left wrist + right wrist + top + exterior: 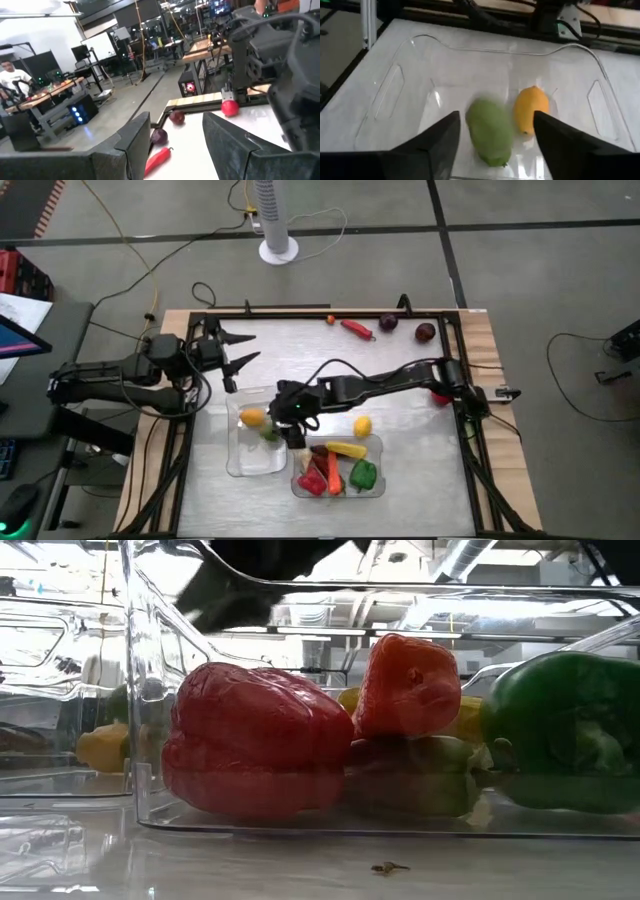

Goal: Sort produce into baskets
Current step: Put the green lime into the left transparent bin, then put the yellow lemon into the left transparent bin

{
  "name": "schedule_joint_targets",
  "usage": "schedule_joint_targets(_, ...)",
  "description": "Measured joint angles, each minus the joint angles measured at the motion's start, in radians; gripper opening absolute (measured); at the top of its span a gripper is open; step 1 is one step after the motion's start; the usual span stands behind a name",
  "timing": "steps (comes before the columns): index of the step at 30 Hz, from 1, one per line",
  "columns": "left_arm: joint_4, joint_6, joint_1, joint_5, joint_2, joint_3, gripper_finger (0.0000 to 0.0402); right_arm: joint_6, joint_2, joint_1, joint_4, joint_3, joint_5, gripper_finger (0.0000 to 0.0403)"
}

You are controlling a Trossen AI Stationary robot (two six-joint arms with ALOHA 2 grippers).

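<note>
My right gripper is open above the left clear tub. A green lime shows blurred between and below its fingers, apart from them, next to a lemon lying on the tub's floor. The right tub holds a red pepper, an orange-red piece, a yellow pepper and a green pepper. My left gripper is open and empty near the table's far left.
A second lemon lies on the table beside the tubs. A red chilli and two dark purple rounds lie along the far edge. A red round sits under the right arm. A black frame rims the table.
</note>
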Motion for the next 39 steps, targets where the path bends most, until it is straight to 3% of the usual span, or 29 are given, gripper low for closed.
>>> schedule_joint_targets(2,-0.001,0.0,0.0,0.0,-0.003,0.0,0.0169,-0.006,-0.006,-0.005,-0.089,0.016,0.018,0.0309)
schedule_joint_targets(7,-0.009,-0.003,0.0,-0.008,-0.01,0.0,0.0169,0.028,-0.088,0.003,-0.382,0.009,0.175,0.0342)
schedule_joint_targets(12,-0.018,-0.005,0.0,-0.026,-0.009,0.0,0.0169,0.112,-0.228,0.022,-0.521,-0.162,0.266,0.0339)
schedule_joint_targets(15,-0.033,-0.017,0.0,-0.026,-0.007,0.0,0.0169,0.189,-0.351,0.025,-0.483,-0.337,0.256,0.0331)
schedule_joint_targets(22,-0.023,-0.031,0.0,-0.026,-0.007,0.0,0.0169,0.393,-0.576,0.018,-0.406,-0.682,0.088,0.0332)
schedule_joint_targets(26,-0.016,-0.032,0.0,-0.026,-0.007,0.0,0.0169,0.426,-0.613,0.014,-0.368,-0.801,0.046,0.0337)
schedule_joint_targets(31,-0.023,-0.035,0.0,-0.026,-0.007,0.0,0.0169,0.444,-0.641,-0.005,-0.161,-0.918,-0.038,0.0341)
schedule_joint_targets(39,-0.037,-0.032,0.0,-0.026,-0.006,0.0,0.0169,0.431,-0.646,-0.004,0.073,-1.059,-0.044,0.0341)
